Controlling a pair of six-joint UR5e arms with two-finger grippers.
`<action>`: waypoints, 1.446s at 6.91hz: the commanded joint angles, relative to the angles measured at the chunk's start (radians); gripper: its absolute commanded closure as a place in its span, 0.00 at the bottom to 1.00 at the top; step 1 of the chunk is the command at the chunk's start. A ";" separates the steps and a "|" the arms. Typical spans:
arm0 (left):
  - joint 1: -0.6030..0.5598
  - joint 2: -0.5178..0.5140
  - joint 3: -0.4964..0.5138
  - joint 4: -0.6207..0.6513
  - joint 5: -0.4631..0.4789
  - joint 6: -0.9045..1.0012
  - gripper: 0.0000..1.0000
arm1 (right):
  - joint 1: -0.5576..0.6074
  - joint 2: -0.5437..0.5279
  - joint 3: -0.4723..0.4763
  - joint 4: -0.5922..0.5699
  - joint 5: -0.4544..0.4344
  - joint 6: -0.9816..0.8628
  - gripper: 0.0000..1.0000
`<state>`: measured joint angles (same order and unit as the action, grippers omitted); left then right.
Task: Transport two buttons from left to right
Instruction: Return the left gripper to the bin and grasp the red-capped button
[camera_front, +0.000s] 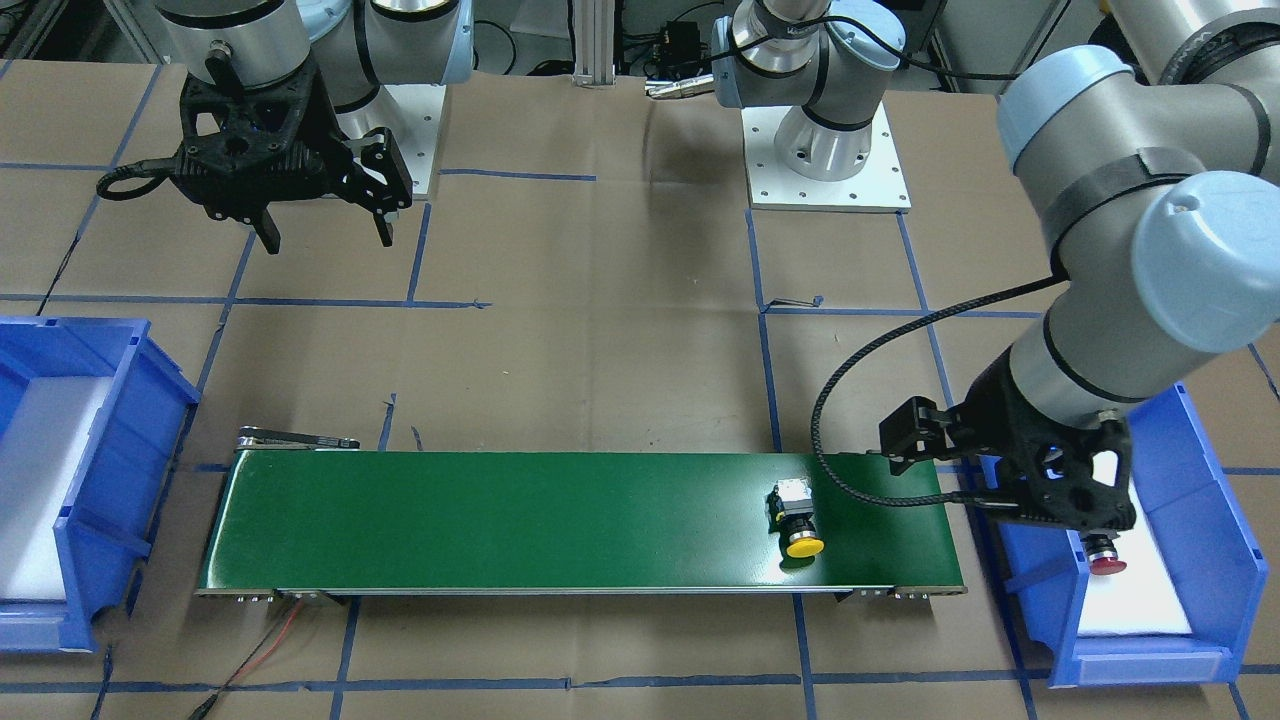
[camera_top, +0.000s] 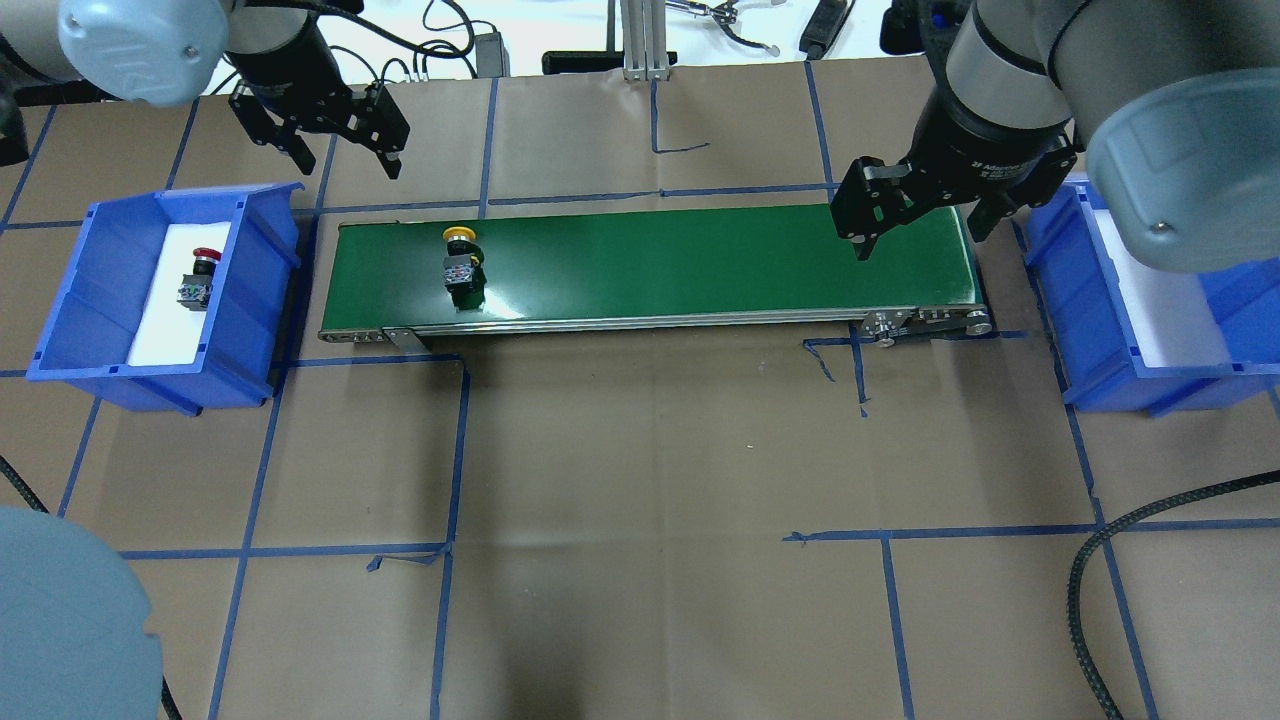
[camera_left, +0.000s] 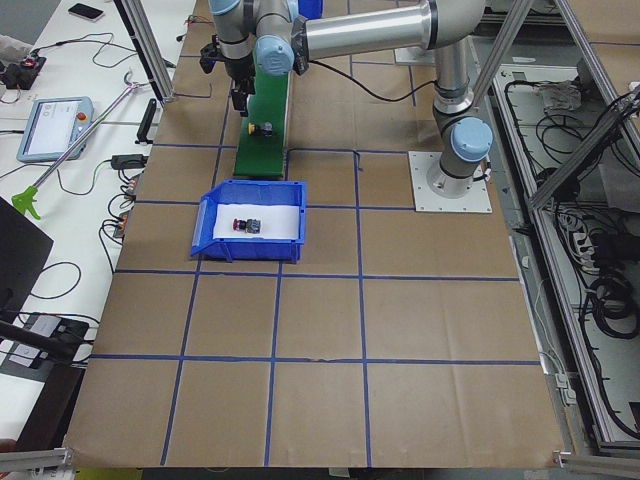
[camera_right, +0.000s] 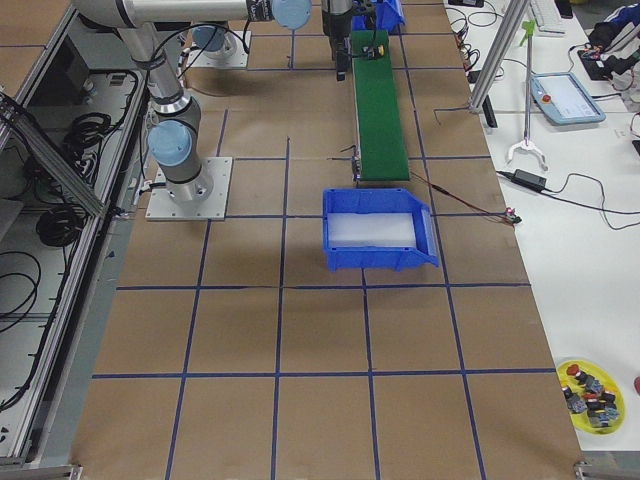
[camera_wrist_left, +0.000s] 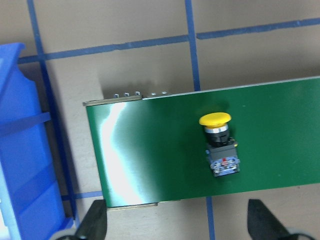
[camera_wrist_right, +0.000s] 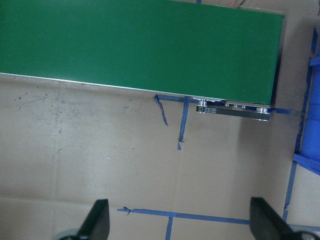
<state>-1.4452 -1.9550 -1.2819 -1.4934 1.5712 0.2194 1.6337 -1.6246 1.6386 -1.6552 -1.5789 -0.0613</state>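
The yellow-capped button (camera_top: 460, 262) lies on its side near the left end of the green conveyor belt (camera_top: 700, 260); it also shows as the yellow button (camera_wrist_left: 220, 146) in the left wrist view. The red-capped button (camera_top: 197, 280) lies on the white liner of the left blue bin (camera_top: 250, 300). My left gripper (camera_top: 348, 162) hovers open and empty above the belt's left end, beyond the bin's far corner. My right gripper (camera_top: 915, 235) hangs open and empty over the belt's right end, with bare belt and paper below its fingers (camera_wrist_right: 97, 220).
The right blue bin (camera_top: 1045, 270) holds only its white liner. Brown paper with blue tape lines covers the table. A black cable (camera_top: 1130, 540) loops at the near right. A yellow dish (camera_right: 595, 390) with several spare parts sits on the side bench.
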 joint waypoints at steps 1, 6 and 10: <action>0.115 -0.015 0.016 -0.005 -0.003 0.067 0.00 | 0.000 -0.001 -0.005 0.000 -0.003 0.001 0.00; 0.359 -0.100 -0.013 0.086 -0.003 0.297 0.01 | -0.006 -0.005 -0.014 -0.002 0.000 -0.002 0.00; 0.379 -0.163 -0.114 0.270 -0.003 0.333 0.01 | -0.003 0.006 -0.009 -0.008 0.007 0.001 0.00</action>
<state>-1.0729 -2.1031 -1.3523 -1.2889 1.5678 0.5484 1.6299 -1.6253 1.6279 -1.6588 -1.5764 -0.0622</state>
